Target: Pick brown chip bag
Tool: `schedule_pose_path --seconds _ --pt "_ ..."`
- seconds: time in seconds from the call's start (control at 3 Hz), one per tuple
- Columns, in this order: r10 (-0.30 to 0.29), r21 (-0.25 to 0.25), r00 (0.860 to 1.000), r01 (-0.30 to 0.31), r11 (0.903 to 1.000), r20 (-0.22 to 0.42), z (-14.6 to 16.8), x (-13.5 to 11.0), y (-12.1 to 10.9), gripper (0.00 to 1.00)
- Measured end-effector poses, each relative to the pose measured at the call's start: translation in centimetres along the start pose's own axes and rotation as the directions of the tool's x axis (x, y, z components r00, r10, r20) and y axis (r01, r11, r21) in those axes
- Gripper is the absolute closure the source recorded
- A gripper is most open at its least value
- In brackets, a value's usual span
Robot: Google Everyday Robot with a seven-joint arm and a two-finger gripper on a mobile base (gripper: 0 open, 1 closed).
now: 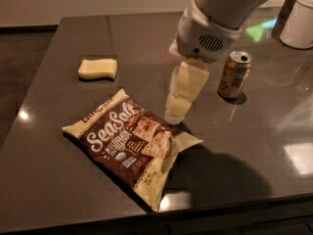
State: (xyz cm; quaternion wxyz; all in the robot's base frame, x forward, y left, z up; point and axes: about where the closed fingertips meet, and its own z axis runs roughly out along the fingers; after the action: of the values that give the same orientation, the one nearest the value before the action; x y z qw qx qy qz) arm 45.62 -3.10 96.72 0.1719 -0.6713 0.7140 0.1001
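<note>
The brown chip bag [128, 142] lies flat on the dark table [58, 131], front up, with the white "Sea Salt" script and cracker picture showing. It sits near the table's front edge, turned at an angle. My gripper [176, 112] hangs down from the white arm [210, 31] and is well above the bag's upper right edge. Nothing shows in the gripper.
A pale yellow sponge [98, 68] lies at the back left of the bag. An orange-brown drink can [234, 75] stands upright to the right of my gripper. A white container [301, 18] stands at the far right back. The table's front edge [195, 212] is close below the bag.
</note>
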Motion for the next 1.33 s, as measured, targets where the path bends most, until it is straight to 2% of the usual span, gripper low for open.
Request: schedule_pose_path --seconds 0.67,1.0,1.33 --pt "-0.028 -0.067 0.998 0.024 0.9975 -0.064 8.5 -1.4 2.5 0.0" --pt "-0.044 -0.11 0.993 0.032 0.9934 -0.11 10.9 -1.2 3.5 0.0" --pt "-0.046 -0.132 0.986 0.025 0.991 -0.159 12.3 -0.5 4.1 0.0"
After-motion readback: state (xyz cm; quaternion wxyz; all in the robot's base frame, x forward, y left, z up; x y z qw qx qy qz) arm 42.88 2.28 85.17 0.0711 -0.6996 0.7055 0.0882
